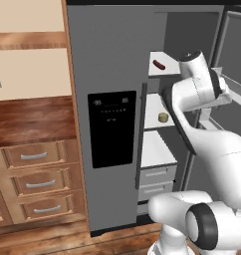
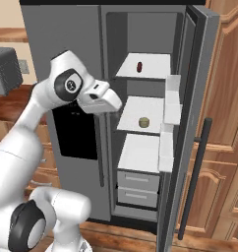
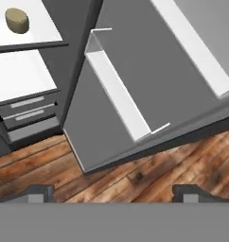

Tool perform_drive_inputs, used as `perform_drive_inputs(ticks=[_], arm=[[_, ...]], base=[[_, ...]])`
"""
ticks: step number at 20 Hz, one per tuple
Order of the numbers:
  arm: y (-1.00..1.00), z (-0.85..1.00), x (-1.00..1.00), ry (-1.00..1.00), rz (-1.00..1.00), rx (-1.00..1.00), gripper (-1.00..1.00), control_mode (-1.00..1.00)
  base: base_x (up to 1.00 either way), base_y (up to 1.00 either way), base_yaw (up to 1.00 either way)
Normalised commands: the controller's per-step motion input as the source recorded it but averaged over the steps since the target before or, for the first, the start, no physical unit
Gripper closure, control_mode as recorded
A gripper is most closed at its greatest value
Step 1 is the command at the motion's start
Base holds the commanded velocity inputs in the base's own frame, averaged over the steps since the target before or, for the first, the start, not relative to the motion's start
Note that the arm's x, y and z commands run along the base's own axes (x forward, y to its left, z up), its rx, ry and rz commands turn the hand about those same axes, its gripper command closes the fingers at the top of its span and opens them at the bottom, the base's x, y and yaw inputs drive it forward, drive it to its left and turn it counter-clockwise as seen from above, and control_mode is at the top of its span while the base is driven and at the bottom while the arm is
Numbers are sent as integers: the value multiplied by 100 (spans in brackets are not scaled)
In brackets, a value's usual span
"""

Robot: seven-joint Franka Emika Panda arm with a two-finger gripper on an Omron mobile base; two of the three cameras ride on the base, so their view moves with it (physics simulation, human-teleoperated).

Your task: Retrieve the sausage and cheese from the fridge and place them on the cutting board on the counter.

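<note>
Inside the open right half of the fridge (image 2: 67, 29), white shelves hold both items. On the top shelf lies the sausage (image 1: 159, 65) — a short dark red link, alone on its shelf. One shelf lower sits the cheese (image 2: 144, 122), a small dull-yellow puck, near the shelf's front edge. Below that comes one more white shelf and two grey drawers (image 2: 137, 188).

My arm reaches up in front of the compartment, at the level of the two upper shelves. My claw (image 3: 114, 191) stands open: its two dark fingertips (image 3: 37, 193) sit far apart at the bottom of the hand view, with nothing between them. That view looks down past the inner face of the open door (image 3: 149, 85) and its white door bins to the wooden floor (image 3: 135, 175) — the cheese shows in its upper left corner, well apart from my fingertips.

Left of the fridge, the counter (image 1: 33, 119) runs over drawers with silver handles.
</note>
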Motion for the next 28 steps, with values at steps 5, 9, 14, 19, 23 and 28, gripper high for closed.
perform_drive_inputs(ticks=[5,9,14,19,23,28], arm=[[100,0,-3,-8,28,44,-100,-100],[89,0,-1,-13,25,51,-100,-100],[16,0,-24,-7,15,26,-100,-100],[0,0,-14,-4,0,0,-100,-100],[0,0,-37,-13,0,0,-100,-100],[0,0,-51,-24,0,-1,-100,-100]], base=[[0,0,0],[0,0,0],[0,0,0],[0,0,0],[0,0,0],[0,0,0]])
